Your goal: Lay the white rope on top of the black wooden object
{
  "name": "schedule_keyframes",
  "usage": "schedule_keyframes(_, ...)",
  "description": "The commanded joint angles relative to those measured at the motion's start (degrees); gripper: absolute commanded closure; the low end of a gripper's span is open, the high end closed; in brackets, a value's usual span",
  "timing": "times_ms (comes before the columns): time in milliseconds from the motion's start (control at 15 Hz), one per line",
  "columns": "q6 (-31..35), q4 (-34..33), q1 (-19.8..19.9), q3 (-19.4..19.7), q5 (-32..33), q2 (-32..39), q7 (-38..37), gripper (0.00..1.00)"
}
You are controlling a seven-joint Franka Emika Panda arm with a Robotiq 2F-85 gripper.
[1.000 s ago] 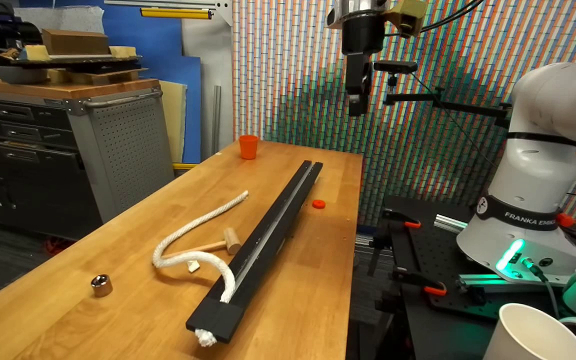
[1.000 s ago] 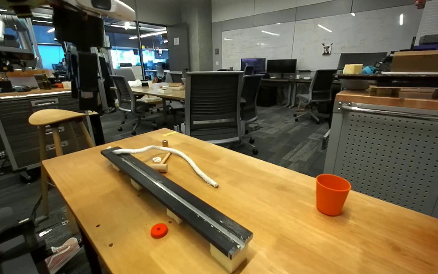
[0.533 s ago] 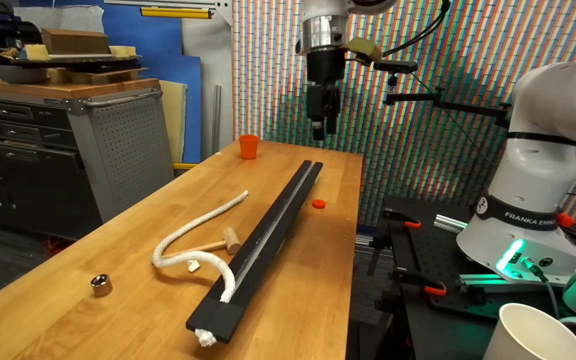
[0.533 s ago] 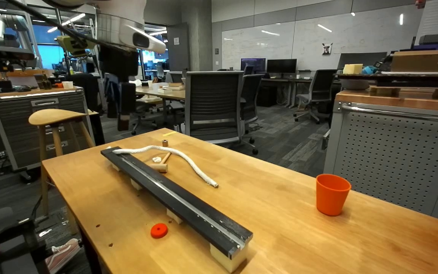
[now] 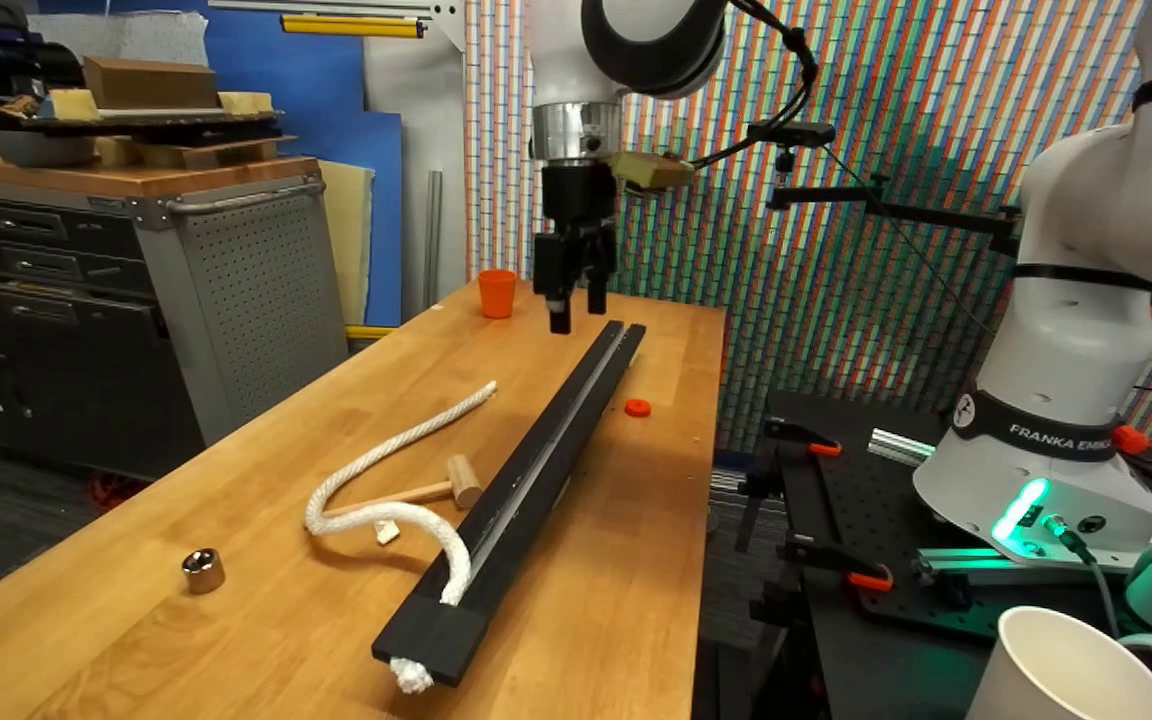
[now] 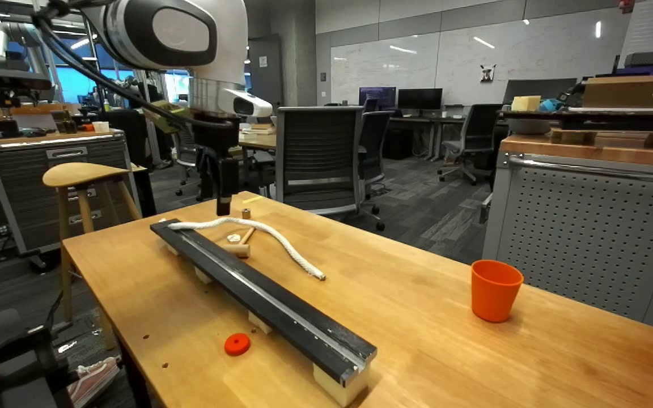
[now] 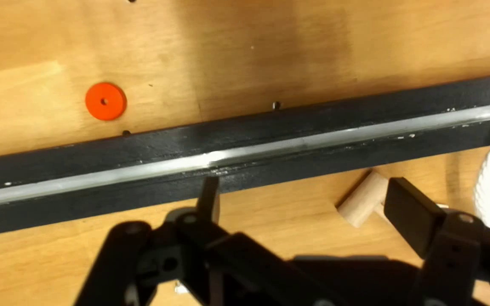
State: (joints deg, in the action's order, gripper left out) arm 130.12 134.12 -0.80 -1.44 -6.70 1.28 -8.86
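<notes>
The off-white rope (image 5: pixel 406 511) curves over the table beside the black beam (image 5: pixel 536 490). One end runs into the beam's groove, passes under a black piece at the beam's end and pokes out frayed. The free end lies on the table; the rope (image 6: pixel 285 243) and grooved beam (image 6: pixel 270 297) show in both exterior views. My gripper (image 5: pixel 578 315) is open and empty, pointing down above the table; it also shows in an exterior view (image 6: pixel 213 203). In the wrist view my open gripper (image 7: pixel 304 182) is over the beam's edge (image 7: pixel 296 123), with the rope (image 7: pixel 488 187) partly visible at right.
A wooden mallet (image 7: pixel 364 199) lies between rope and beam. A red disc (image 6: pixel 237 344) lies on the beam's other side. Pale blocks (image 6: pixel 340 385) hold the beam up. An orange cup (image 6: pixel 495 292), a metal socket (image 5: pixel 203 570) and a small white piece (image 5: pixel 387 532) stand about.
My gripper has moved out over the table and come down toward the beam, and its two fingers now show apart. The rope and the beam have not moved.
</notes>
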Motion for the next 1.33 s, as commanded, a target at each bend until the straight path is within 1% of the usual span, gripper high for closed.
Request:
schedule_keyframes(0, 5.3, -4.1, -1.2, -0.5, 1.0, 6.1, -3.7, 0.0)
schedule_keyframes(267, 9.9, -7.4, -2.4, 0.0, 1.8, 11.9, -8.4, 0.0)
schedule_keyframes(467, 11.1, -10.1, -3.4, 0.5, 1.9, 15.4, -12.3, 0.0)
schedule_keyframes(667, 10.8, -12.7, -4.5, 1.4, 2.3, 18.0, -16.8, 0.0)
schedule_keyframes(933, 10.6, -15.2, -6.5, 3.4, 4.5, 20.7, -23.7, 0.0)
schedule_keyframes(1067, 11.1, -16.6, -7.9, 5.1, 6.2, 22.5, -28.8, 0.0)
schedule_keyframes(1267, 11.5, -19.3, -9.1, 6.9, 7.9, 25.9, -35.0, 0.0)
